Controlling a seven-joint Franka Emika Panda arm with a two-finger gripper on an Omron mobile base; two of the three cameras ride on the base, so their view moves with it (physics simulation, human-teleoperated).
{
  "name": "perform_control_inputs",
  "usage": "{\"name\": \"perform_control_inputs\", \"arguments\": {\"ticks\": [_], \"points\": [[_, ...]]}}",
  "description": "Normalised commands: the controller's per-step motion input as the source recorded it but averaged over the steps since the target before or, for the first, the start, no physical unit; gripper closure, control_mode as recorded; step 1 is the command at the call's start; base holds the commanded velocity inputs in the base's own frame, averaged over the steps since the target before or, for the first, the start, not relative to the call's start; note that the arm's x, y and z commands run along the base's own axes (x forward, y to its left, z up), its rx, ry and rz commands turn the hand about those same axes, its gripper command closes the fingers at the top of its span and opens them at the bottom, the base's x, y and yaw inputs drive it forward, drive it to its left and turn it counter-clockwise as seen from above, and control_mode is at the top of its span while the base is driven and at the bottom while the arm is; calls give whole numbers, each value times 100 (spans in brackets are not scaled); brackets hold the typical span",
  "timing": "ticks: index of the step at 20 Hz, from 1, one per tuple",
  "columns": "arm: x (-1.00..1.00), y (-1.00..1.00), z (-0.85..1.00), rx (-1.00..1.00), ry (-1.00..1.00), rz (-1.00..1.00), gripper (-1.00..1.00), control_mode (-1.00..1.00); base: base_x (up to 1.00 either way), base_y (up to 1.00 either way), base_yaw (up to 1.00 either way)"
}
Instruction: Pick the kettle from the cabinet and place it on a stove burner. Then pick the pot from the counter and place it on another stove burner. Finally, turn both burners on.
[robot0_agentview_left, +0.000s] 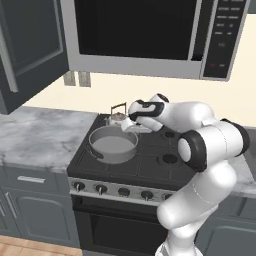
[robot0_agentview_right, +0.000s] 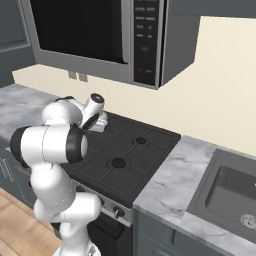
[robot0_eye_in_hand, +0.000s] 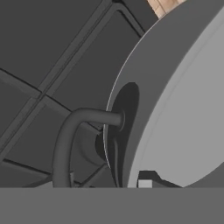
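Grey pot looming close at right, wall and rim curving from top to bottom. Dark side handle sticking out from its wall at left. Black grate bars of the cooktop running diagonally behind. Wood floor peeking at top.
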Motion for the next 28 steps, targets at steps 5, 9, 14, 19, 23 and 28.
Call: {"name": "perform_control_inputs", "arguments": {"ticks": [5, 9, 14, 19, 23, 28], "points": [[18, 0, -15, 0, 0, 0, 100, -100, 0, 0, 0], [18, -1, -14, 0, 0, 0, 100, -100, 0, 0, 0], [12, -1, -10, 0, 0, 0, 100, -100, 0, 0, 0], [1, -11, -1, 0, -2, 0, 100, -100, 0, 0, 0], [0, -5, -3, 0, -2, 0, 100, -100, 0, 0, 0], [0, -9, -6, 0, -2, 0, 100, -100, 0, 0, 0]]}}
